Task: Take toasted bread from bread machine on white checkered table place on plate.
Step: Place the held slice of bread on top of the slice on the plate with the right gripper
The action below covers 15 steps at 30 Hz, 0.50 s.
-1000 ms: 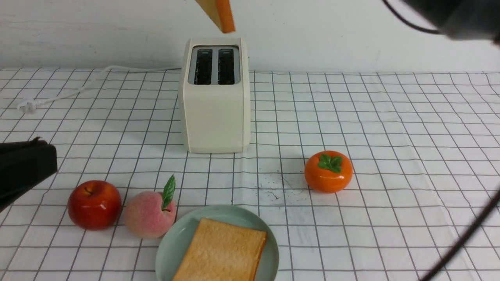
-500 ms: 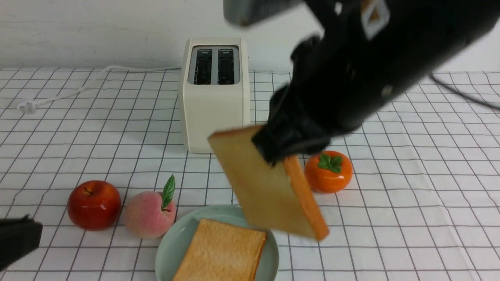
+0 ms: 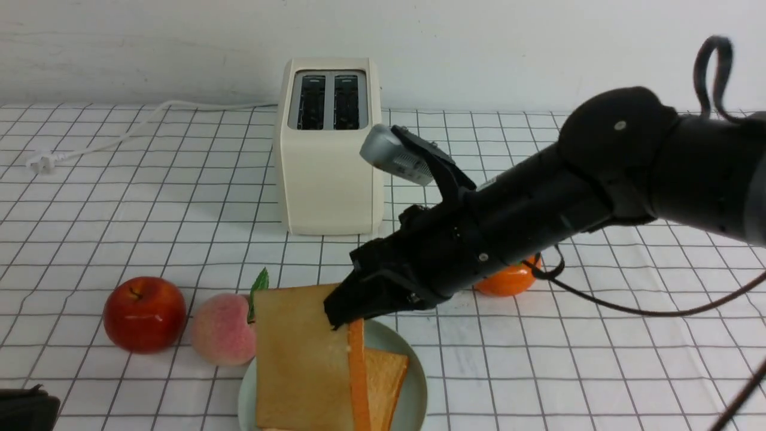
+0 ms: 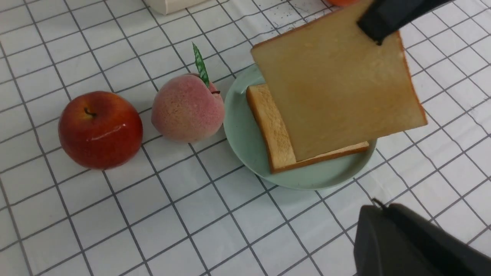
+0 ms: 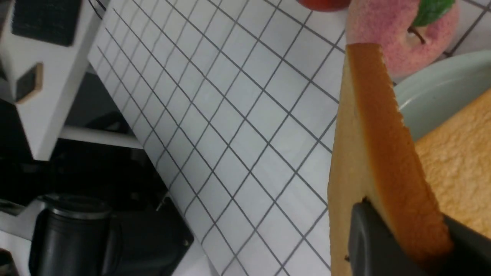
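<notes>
My right gripper [image 3: 347, 314] is shut on the upper corner of one slice of toasted bread [image 3: 299, 353]. It holds the slice nearly upright, on edge, over the mint-green plate [image 3: 416, 392]. A second slice [image 3: 386, 374] lies flat on the plate, partly behind the held one. The left wrist view shows the held slice [image 4: 337, 88] above the flat slice [image 4: 268, 126] and the plate [image 4: 245, 142]. The right wrist view shows its orange crust [image 5: 383, 134] between my right gripper's [image 5: 402, 237] jaws. The bread machine [image 3: 329, 155] stands at the back with both slots empty. My left gripper [image 4: 378, 207] is shut and empty, well above the table, off to the left of the plate.
On the white checkered table [image 3: 598, 359], a red apple [image 3: 144, 313] and a peach [image 3: 222, 329] sit just left of the plate. An orange persimmon [image 3: 508, 281] is partly hidden behind my right arm. The toaster's white cord [image 3: 119, 134] runs off to the back left.
My right arm swung down from above the toaster with the slice, which now hangs over the plate. My left gripper drew back toward the lower left corner.
</notes>
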Each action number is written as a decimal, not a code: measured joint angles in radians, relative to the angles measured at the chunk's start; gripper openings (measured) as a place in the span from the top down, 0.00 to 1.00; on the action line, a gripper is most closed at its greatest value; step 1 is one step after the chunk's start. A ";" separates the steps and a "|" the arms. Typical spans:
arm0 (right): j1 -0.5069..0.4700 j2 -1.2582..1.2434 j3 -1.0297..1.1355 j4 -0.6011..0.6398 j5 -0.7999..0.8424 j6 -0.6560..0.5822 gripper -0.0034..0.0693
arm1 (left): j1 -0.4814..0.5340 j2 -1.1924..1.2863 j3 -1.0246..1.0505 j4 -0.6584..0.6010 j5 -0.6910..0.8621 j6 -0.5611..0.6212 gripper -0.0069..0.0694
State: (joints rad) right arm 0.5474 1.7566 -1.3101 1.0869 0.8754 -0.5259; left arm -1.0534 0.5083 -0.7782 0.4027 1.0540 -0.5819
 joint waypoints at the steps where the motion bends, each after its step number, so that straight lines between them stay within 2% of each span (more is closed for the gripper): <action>1: -0.013 0.043 0.000 0.050 0.004 -0.031 0.80 | 0.000 0.000 0.000 0.000 0.001 0.000 0.92; 10: -0.017 0.167 0.000 0.076 -0.074 -0.056 0.79 | 0.000 0.000 0.000 -0.006 0.007 0.000 0.92; 12: -0.017 0.170 0.000 0.049 -0.103 -0.056 0.75 | 0.000 0.000 0.000 -0.006 0.007 -0.004 0.92; 15: -0.023 0.170 0.000 0.016 -0.119 -0.056 0.64 | 0.000 0.000 0.000 -0.009 0.007 -0.007 0.92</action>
State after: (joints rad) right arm 0.5240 1.9265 -1.3101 1.1031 0.7569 -0.5815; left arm -1.0534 0.5083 -0.7782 0.3941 1.0607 -0.5893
